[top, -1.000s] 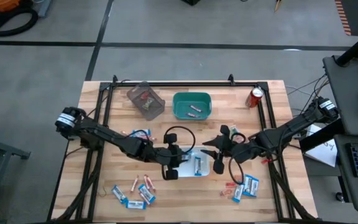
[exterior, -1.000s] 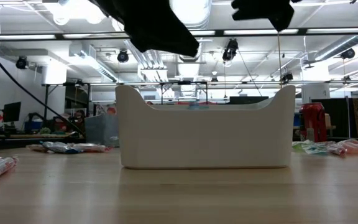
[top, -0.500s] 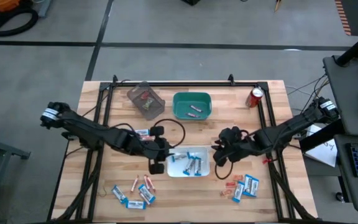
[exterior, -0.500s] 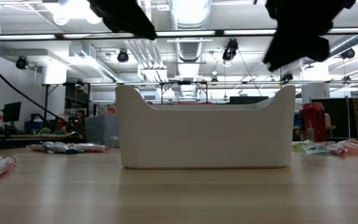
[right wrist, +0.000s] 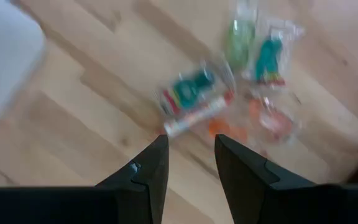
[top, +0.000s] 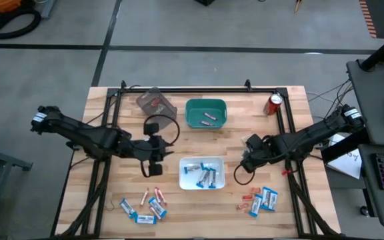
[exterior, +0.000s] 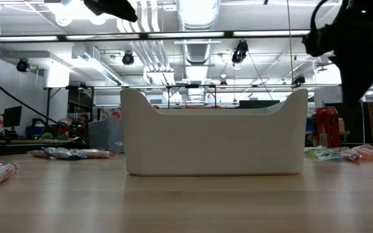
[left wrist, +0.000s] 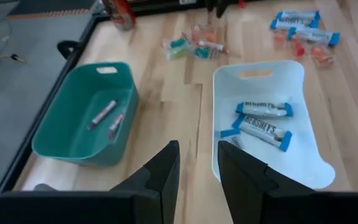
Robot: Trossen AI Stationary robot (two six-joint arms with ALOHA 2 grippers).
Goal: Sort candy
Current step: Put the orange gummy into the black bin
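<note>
The candy lies in heaps on the wooden table: blue-and-white packets and pinkish sticks near the front left (top: 149, 203), a mixed heap near the front right (top: 259, 199), and a few by my left arm (top: 151, 142). Blue-and-white packets lie in the white tray (top: 203, 173), two sticks in the green bin (top: 205, 112), and red pieces in the clear bin (top: 156, 107). My left gripper (top: 153, 167) hangs open left of the white tray, holding nothing (left wrist: 199, 158). My right gripper (top: 247, 162) is open right of the tray, above teal and orange sweets (right wrist: 194, 102).
A red soda can (top: 274, 104) stands near the far right corner. A black frame (top: 199, 89) runs along the table's far edge and down both sides. Bare wood lies between the white tray and the near edge (top: 202, 213).
My left gripper has drawn back from over the white tray toward the table's left, uncovering the packets in it. My right gripper has moved from beside the tray toward the right edge and come lower.
</note>
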